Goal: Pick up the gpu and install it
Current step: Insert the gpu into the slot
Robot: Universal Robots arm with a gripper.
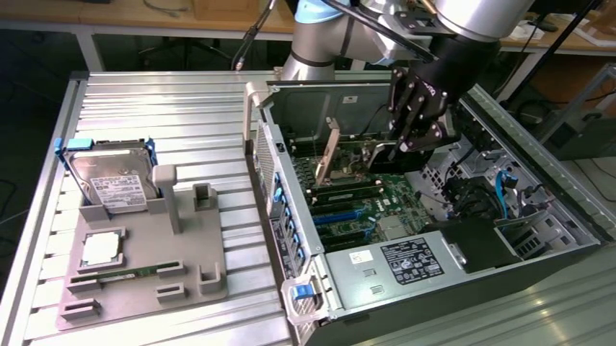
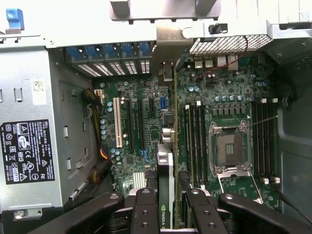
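The gripper clamps the gpu edge-on above the motherboard inside the open computer case.

Surface: I am seeing a ribbed silver metal tabletop | lying on it: a flat grey plastic parts holder toward the exterior view's left | sitting just beside it: an open black-and-silver computer tower case on its side.

Ribbed metal table, wooden benches behind, dark floor
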